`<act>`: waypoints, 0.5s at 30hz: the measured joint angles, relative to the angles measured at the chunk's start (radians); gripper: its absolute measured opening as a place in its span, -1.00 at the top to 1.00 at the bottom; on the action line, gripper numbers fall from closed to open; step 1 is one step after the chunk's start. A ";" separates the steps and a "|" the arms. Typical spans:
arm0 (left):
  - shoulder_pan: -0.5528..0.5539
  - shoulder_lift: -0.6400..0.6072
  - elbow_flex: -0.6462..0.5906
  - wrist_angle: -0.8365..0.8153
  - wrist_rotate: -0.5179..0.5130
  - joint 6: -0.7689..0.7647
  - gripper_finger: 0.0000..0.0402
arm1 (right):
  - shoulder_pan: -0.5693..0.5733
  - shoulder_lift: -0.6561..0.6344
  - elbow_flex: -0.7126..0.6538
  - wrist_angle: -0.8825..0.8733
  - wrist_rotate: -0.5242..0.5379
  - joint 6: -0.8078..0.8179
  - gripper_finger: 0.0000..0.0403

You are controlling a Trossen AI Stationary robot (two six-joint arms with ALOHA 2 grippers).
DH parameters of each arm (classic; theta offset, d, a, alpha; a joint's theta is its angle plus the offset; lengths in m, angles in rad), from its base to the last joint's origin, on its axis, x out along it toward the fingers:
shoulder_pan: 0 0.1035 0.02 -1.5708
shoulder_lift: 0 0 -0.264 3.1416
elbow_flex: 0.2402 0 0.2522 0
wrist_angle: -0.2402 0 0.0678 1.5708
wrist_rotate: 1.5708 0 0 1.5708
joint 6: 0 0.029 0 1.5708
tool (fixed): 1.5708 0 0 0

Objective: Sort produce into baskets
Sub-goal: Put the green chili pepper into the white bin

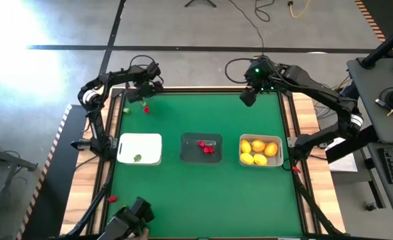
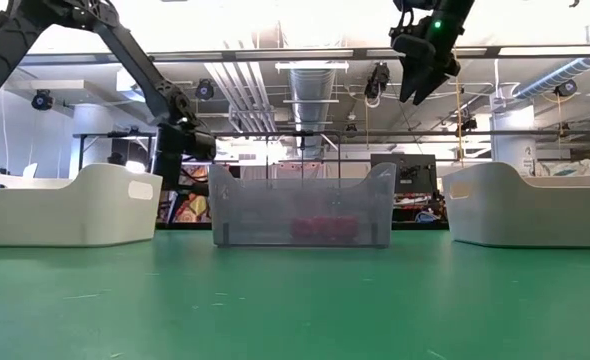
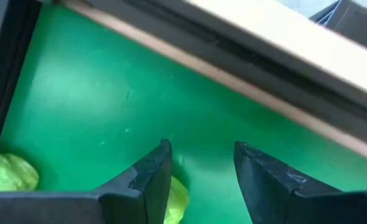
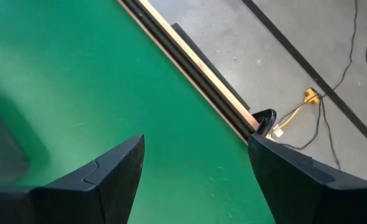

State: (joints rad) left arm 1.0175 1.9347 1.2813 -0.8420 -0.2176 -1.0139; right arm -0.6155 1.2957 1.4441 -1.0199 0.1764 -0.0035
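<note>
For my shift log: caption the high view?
Left gripper reaches for green bits at the far-left corner; right gripper waits open.

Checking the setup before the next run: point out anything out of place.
A small red piece lies off the green mat, on the table's left edge near the front corner. Another red piece and green bits sit loose by the left end effector.

Two dark, jointed arms are trailing black cables; the right arm's matte black two-finger gripper (image 2: 422, 78) is showing a glowing green light.
</note>
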 joint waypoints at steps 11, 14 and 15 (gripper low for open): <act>-0.031 -0.057 0.016 -0.055 -0.020 -0.107 0.23 | 0.000 0.000 0.000 0.000 0.000 0.032 -0.44; -0.056 -0.089 0.014 -0.120 -0.100 -0.215 0.23 | 0.000 0.000 0.000 0.008 0.000 0.032 -0.45; -0.062 -0.094 0.013 -0.143 -0.121 -0.250 0.23 | 0.000 0.000 0.000 0.010 0.000 0.030 -0.45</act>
State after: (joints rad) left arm 0.9555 1.8411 1.2947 -0.9849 -0.3391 -1.2643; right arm -0.6155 1.2957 1.4437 -1.0096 0.1764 0.0264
